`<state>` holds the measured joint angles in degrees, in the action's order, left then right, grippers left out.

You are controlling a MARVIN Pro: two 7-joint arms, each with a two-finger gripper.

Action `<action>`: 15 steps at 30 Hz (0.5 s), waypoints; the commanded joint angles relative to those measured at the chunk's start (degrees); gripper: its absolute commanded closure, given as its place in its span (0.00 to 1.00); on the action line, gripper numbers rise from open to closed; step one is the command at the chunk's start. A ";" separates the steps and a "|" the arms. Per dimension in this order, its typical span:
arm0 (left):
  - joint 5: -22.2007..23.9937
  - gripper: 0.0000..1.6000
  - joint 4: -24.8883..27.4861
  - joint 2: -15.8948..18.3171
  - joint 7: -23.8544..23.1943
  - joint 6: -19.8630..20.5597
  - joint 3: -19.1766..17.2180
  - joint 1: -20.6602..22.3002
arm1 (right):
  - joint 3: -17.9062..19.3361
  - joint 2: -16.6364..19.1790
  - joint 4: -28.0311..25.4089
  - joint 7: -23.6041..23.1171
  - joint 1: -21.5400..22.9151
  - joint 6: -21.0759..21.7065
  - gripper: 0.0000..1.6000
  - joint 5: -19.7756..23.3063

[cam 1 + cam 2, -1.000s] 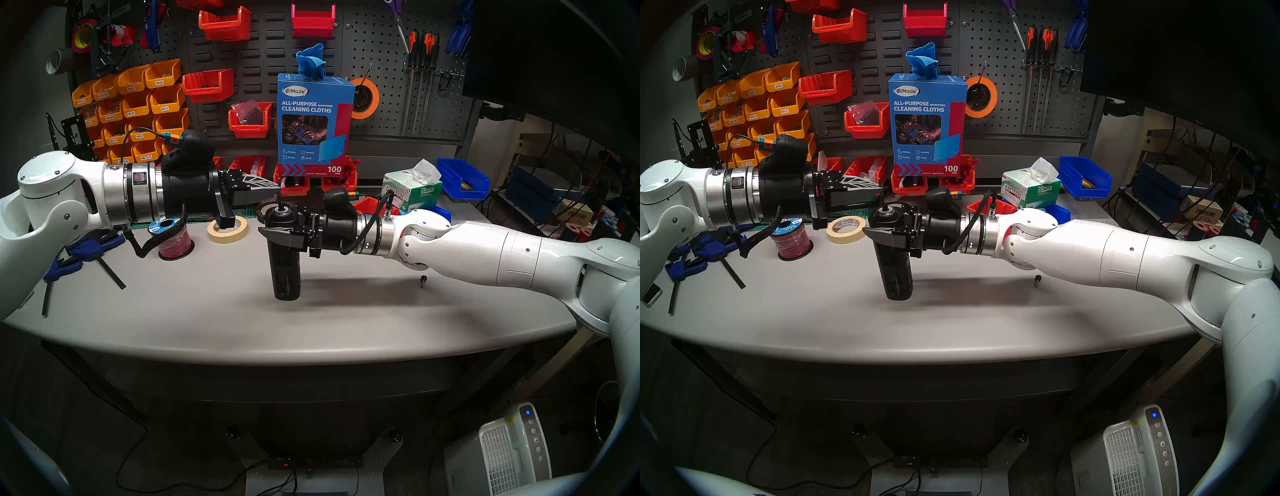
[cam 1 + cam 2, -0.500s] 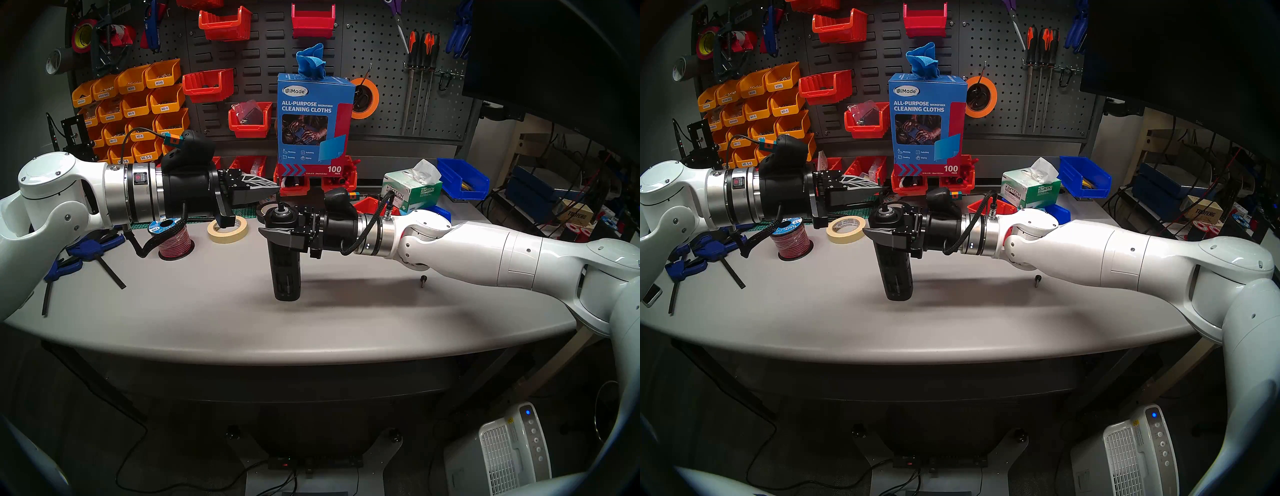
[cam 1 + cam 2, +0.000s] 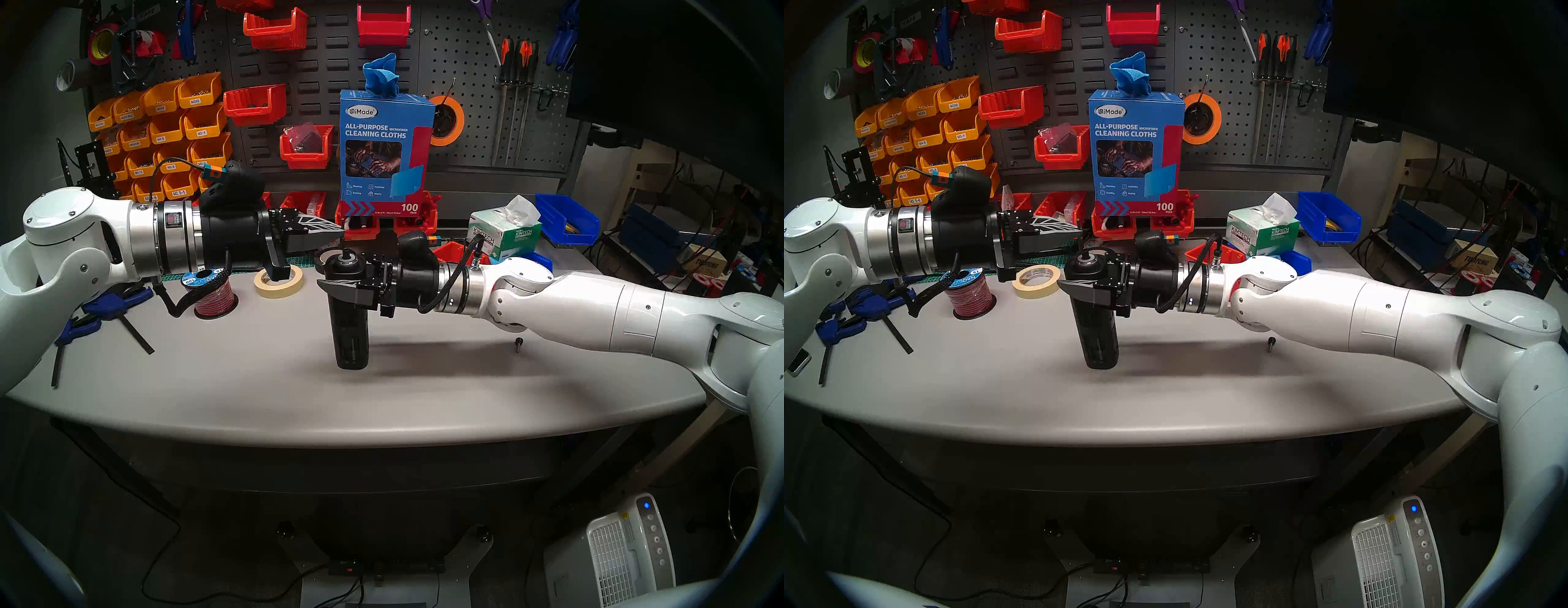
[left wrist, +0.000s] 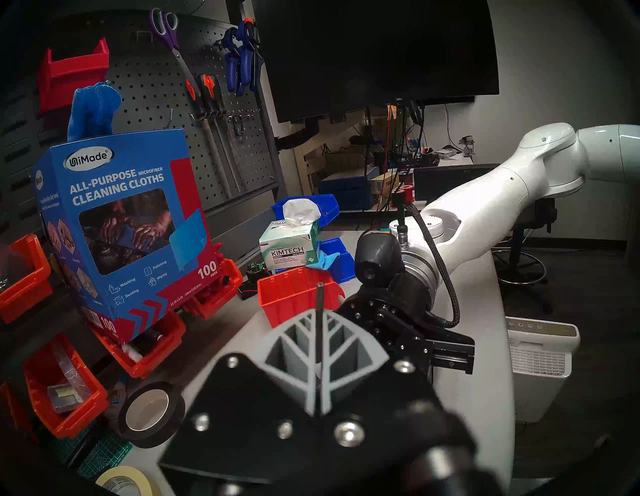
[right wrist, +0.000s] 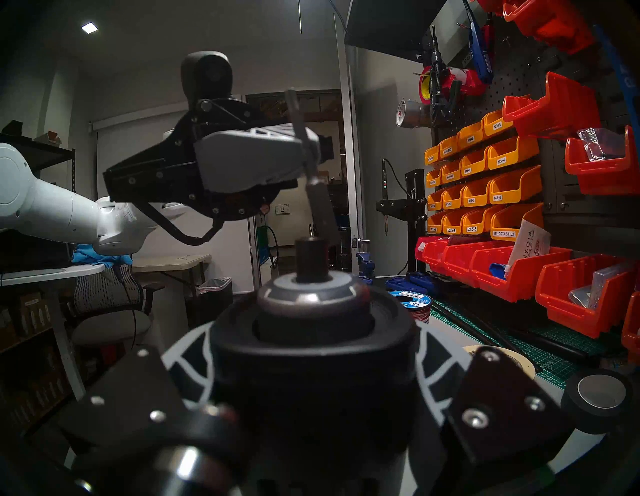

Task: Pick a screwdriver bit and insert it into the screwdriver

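Clearly, progress: bit picked and raised, not yet seated in the socket.
Left hand (image 3: 337,235): clamped on the screwdriver bit (image 5: 306,152), tilted, tip just above and beside the socket.
Screwdriver (image 3: 350,322): upright on the tabletop (image 3: 254,382), gripped near its top by the right hand (image 3: 326,285).
Left to do: line up, lower, push in, let go.
Writing, left to right: bin tags "M3X6", "M3-4"; blue box (image 3: 384,148) "UniMade ALL-PURPOSE CLEANING CLOTHS, 100"; tissue box (image 3: 505,237) "KIMTECH".
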<state>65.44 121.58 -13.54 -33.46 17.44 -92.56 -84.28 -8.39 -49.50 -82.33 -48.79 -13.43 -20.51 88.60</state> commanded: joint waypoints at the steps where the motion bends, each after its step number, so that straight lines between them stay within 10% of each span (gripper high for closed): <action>1: 0.32 1.00 0.13 0.05 -0.13 -0.59 -1.29 2.01 | 0.38 -0.16 0.11 0.21 0.62 0.02 0.74 -0.10; 15: 0.13 1.00 0.22 0.31 0.00 -0.25 -2.27 0.62 | 0.43 -0.54 0.57 -0.08 0.47 -0.17 0.74 0.11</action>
<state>65.44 121.89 -13.35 -33.54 17.53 -93.12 -84.23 -8.40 -49.69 -82.03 -49.03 -13.43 -20.52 88.72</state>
